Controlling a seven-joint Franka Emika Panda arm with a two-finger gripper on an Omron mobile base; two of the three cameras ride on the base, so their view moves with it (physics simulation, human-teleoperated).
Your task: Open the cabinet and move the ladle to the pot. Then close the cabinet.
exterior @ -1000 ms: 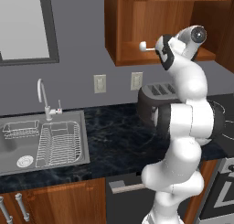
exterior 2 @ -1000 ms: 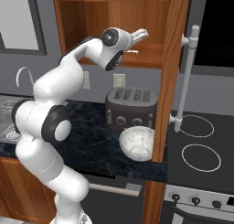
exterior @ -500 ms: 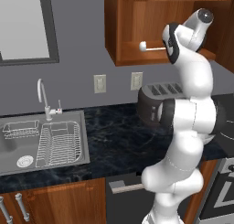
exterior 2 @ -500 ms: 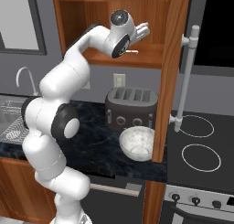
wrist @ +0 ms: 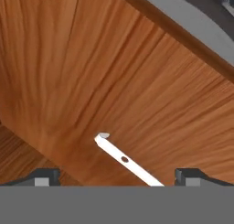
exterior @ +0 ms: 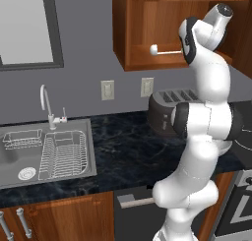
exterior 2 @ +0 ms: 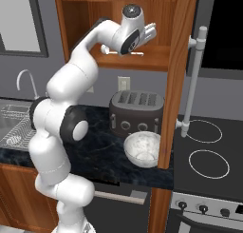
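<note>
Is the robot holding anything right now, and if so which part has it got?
Nothing is held. The gripper has its jaws wide apart over the ladle, whose handle lies on the cabinet shelf between them, ungripped.

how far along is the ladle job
Done: the cabinet door stands open. In hand: the open tool hangs over the ladle on the shelf, not gripping it. Left: grasp it, carry it to the pot, close the door.
</note>
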